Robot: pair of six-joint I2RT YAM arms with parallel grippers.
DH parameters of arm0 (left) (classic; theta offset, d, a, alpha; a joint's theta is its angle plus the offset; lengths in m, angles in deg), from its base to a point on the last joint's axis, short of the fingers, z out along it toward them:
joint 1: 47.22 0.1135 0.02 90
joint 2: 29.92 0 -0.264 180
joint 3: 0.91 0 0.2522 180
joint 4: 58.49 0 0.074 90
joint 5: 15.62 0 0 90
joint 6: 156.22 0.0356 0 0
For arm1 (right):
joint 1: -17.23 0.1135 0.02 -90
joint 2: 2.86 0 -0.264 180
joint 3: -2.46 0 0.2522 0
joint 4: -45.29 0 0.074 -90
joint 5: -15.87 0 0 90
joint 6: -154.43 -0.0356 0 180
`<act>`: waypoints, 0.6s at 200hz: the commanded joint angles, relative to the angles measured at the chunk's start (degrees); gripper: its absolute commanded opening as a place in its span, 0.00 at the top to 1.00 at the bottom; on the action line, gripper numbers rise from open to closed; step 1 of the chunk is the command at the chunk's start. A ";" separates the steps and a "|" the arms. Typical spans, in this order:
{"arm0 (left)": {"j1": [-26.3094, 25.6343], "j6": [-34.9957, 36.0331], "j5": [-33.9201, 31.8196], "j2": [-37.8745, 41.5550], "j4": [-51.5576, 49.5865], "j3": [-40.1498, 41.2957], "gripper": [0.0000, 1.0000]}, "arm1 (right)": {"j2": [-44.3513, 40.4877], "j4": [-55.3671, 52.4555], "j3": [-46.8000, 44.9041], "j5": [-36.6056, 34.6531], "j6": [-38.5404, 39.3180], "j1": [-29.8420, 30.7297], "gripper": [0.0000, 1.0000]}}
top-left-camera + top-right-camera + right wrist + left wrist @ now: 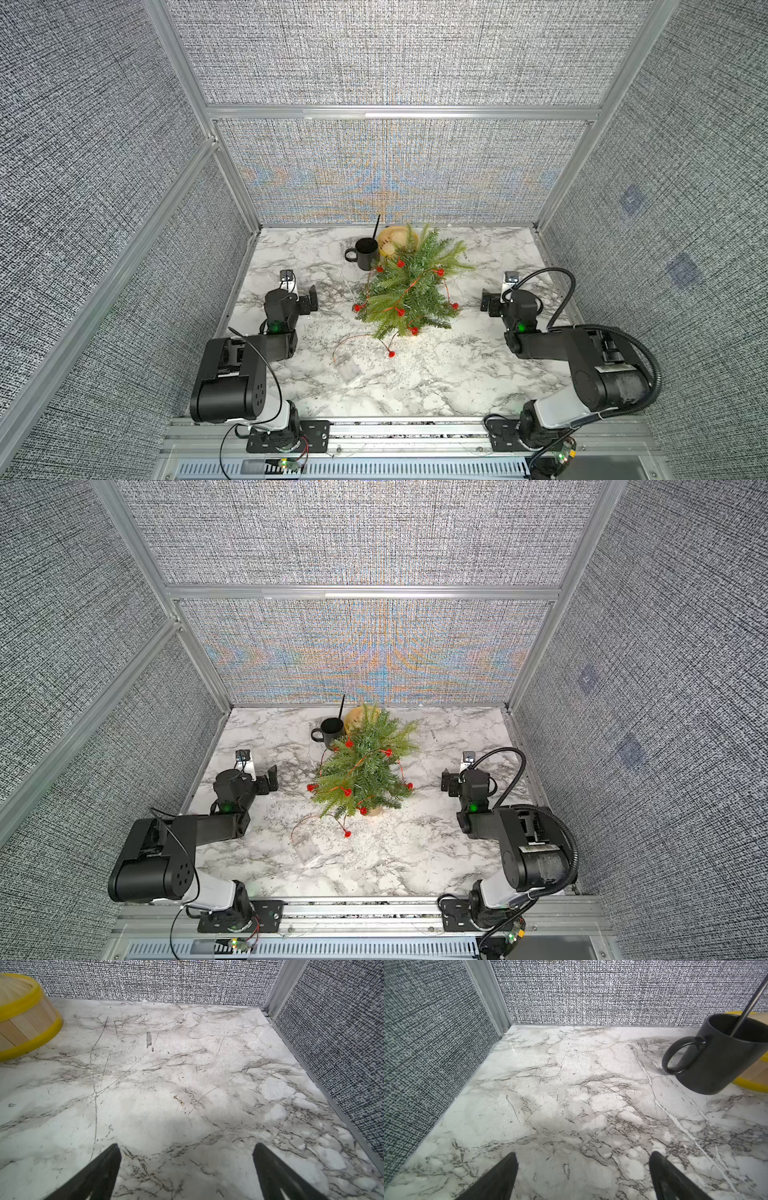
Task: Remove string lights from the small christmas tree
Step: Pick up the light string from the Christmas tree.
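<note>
Left hand (583,1156) and right hand (187,1147) gape wide and empty, flanking the small christmas tree (405,286) on the worktop (457,374). The string lights (400,311) wrap it, with the battery box (348,368) trailing near, probably the easiest start.

Green tree (390,282), coppery string lights (400,311) with red bulbs, black mug (366,255), grey-veined white marble table (457,374).

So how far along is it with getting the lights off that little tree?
Barely started. So far only the battery box and one bulb lie loose on the marble table. In hand: nothing; the left tool and right tool are open, empty, either side of the small christmas tree. Left: the string lights are wound through its branches.
</note>
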 commanded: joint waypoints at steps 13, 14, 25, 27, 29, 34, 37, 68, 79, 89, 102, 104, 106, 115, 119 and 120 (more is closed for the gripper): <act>0.05 0.28 0.33 0.07 0.19 -0.09 0.01 | -0.29 1.27 -0.10 0.25 0.17 0.12 0.01; 0.09 0.29 0.33 0.03 0.19 -0.07 0.01 | -0.29 1.27 -0.09 0.25 0.17 0.08 0.01; 0.05 0.23 0.33 0.11 0.15 -0.04 0.01 | -0.29 1.32 -0.16 0.21 0.26 0.09 0.01; 0.04 0.23 0.29 0.07 0.18 -0.04 0.01 | -0.29 1.35 -0.17 0.24 0.26 0.04 0.01; 0.02 0.23 0.28 0.08 0.19 -0.09 0.01 | -0.25 1.36 -0.20 0.25 0.26 0.14 0.01; 0.10 0.23 0.33 0.16 0.18 -0.04 0.01 | -0.29 1.35 -0.19 0.21 0.26 0.06 0.01; 0.09 0.23 0.33 0.16 0.19 -0.04 0.01 | -0.29 1.29 -0.16 0.24 0.26 0.07 0.01; 0.05 0.23 0.33 0.17 0.28 -0.01 0.01 | -0.29 1.30 -0.11 0.25 0.26 0.19 0.01; 0.07 0.23 0.32 0.17 0.25 0.05 0.01 | -0.33 1.36 -0.18 0.25 0.26 0.14 0.01; 0.07 0.23 0.28 0.17 0.27 0.00 0.01 | -0.36 1.36 -0.21 0.25 0.26 0.00 0.01; 0.04 0.27 0.32 0.26 0.33 0.05 0.01 | -0.34 1.41 -0.24 0.25 0.26 0.18 0.01; 0.04 0.24 0.26 0.22 0.33 0.11 0.01 | -0.41 1.37 -0.28 0.25 0.26 0.20 0.01; 0.09 0.23 0.32 0.25 0.33 0.13 0.01 | -0.45 1.37 -0.20 0.25 0.26 0.09 0.01; 0.04 0.23 0.29 0.24 0.54 0.08 0.01 | -0.29 1.47 -0.29 0.25 0.26 0.12 0.01; 0.04 0.26 0.26 0.25 0.35 0.11 0.01 | -0.29 1.41 -0.25 0.25 0.26 0.13 0.01; 0.09 0.29 0.30 0.21 0.36 0.12 0.01 | -0.29 1.39 -0.21 0.25 0.26 0.17 0.01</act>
